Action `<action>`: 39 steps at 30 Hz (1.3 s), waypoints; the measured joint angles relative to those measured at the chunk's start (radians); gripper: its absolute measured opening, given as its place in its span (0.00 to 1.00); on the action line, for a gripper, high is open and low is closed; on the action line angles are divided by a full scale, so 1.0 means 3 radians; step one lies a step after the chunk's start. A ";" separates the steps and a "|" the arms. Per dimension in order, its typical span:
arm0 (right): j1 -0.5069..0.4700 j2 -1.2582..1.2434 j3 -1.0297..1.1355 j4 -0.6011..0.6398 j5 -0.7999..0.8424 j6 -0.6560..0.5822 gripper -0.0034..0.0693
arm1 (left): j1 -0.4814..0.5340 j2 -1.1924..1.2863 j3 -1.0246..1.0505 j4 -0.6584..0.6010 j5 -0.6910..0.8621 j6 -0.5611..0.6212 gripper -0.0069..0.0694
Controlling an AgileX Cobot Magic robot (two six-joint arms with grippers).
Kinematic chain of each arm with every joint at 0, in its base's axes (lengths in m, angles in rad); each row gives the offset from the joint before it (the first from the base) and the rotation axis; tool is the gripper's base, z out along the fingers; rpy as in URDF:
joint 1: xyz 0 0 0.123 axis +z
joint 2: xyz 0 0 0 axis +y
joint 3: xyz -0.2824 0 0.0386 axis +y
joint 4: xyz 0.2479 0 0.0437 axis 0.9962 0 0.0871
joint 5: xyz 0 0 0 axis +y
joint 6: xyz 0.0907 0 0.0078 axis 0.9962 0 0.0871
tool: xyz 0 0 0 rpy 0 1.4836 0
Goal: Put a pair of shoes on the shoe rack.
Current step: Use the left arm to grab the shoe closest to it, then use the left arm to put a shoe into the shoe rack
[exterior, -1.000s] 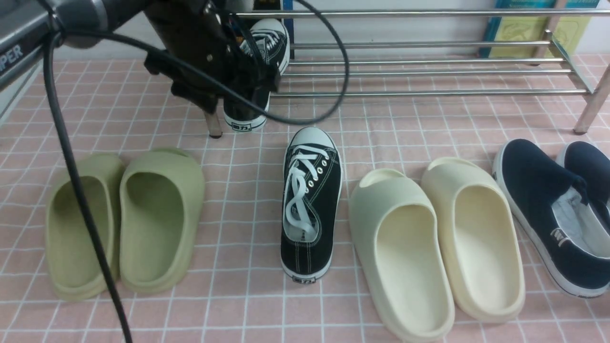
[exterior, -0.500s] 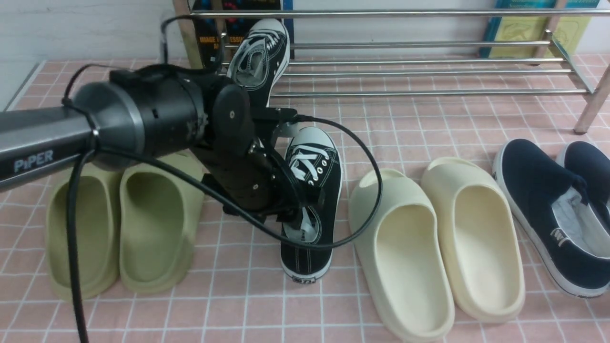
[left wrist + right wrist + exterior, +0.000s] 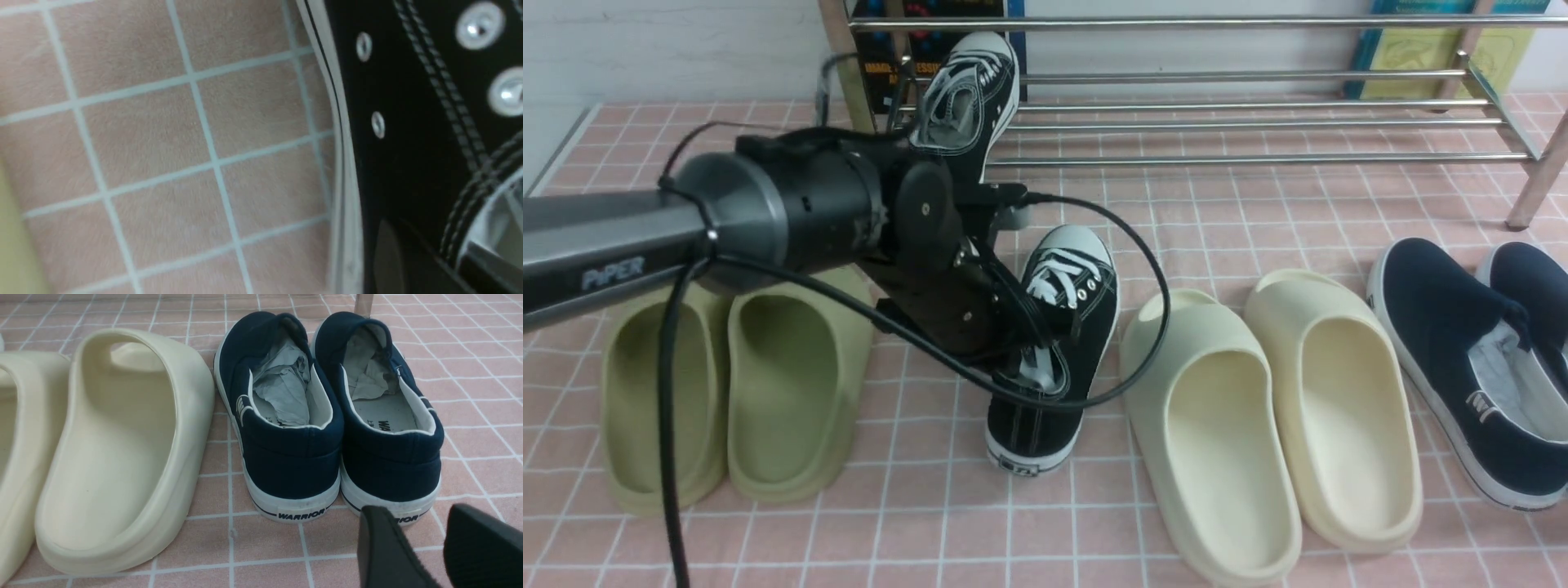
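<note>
One black sneaker (image 3: 968,90) leans toe-up against the left end of the chrome shoe rack (image 3: 1258,124). The other black sneaker (image 3: 1033,425) is on the pink tiled floor in the middle, tilted, with its heel turned to the left. My left gripper (image 3: 1036,366) reaches down into it and is shut on its side wall. In the left wrist view one finger lies outside the black canvas (image 3: 392,134) and one inside, with the gripper (image 3: 429,249) across the collar. My right gripper (image 3: 419,516) stands open just behind the navy shoes' heels, holding nothing.
Two green slides (image 3: 735,384) lie at the left and two cream slides (image 3: 1258,416) right of the held sneaker. Navy slip-ons (image 3: 1462,359) (image 3: 286,416) sit far right beside a rack leg (image 3: 1535,180). Boxes stand behind the rack. My left arm's cable loops over the sneaker.
My left arm came from the rack down to the floor sneaker and shut on its side. That sneaker has since tilted, its heel swung left.
</note>
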 joint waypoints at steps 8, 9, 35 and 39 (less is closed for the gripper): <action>0.0000 0.0000 -0.0001 0.0000 0.0000 0.0000 0.38 | 0.0306 -0.0230 -0.0464 -0.0164 0.0126 0.0041 0.11; 0.0000 0.0000 -0.0001 0.0000 0.0000 0.0000 0.38 | 0.0337 -0.0219 -0.0549 -0.0178 0.0126 0.0065 0.11; 0.0000 0.0000 -0.0001 -0.0004 0.0000 0.0000 0.38 | 0.0525 0.1254 -0.2402 -0.0239 -0.0330 -0.0063 0.12; 0.0000 0.0000 -0.0001 -0.0004 0.0000 0.0000 0.38 | 0.0525 0.1356 -0.2465 -0.0187 -0.0448 -0.0202 0.12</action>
